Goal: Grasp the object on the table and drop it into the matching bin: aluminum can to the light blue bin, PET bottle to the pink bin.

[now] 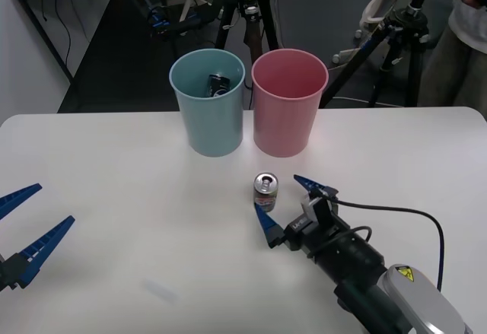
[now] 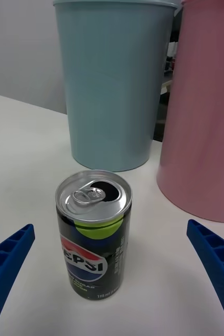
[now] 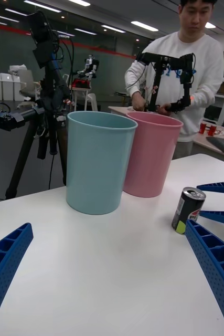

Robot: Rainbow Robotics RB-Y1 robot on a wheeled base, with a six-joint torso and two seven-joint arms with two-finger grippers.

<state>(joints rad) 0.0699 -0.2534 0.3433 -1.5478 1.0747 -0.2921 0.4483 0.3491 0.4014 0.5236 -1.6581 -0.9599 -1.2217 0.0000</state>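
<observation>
A small aluminum can (image 1: 265, 189) with a silver top and a dark label stands upright on the white table (image 1: 114, 167), in front of the pink bin (image 1: 289, 109). The light blue bin (image 1: 207, 113) stands to the left of the pink one, their walls close together. My right gripper (image 1: 291, 206) is open at table height, and the can (image 2: 93, 236) sits between and just ahead of its blue fingertips, untouched. My left gripper (image 1: 46, 212) hangs open at the table's left edge, far from the can (image 3: 189, 210).
Another dark can (image 1: 218, 84) lies inside the light blue bin. A black cable (image 1: 411, 216) trails over the table beside my right arm. Tripods (image 1: 243, 7) and a person (image 3: 180, 68) stand beyond the table's far edge.
</observation>
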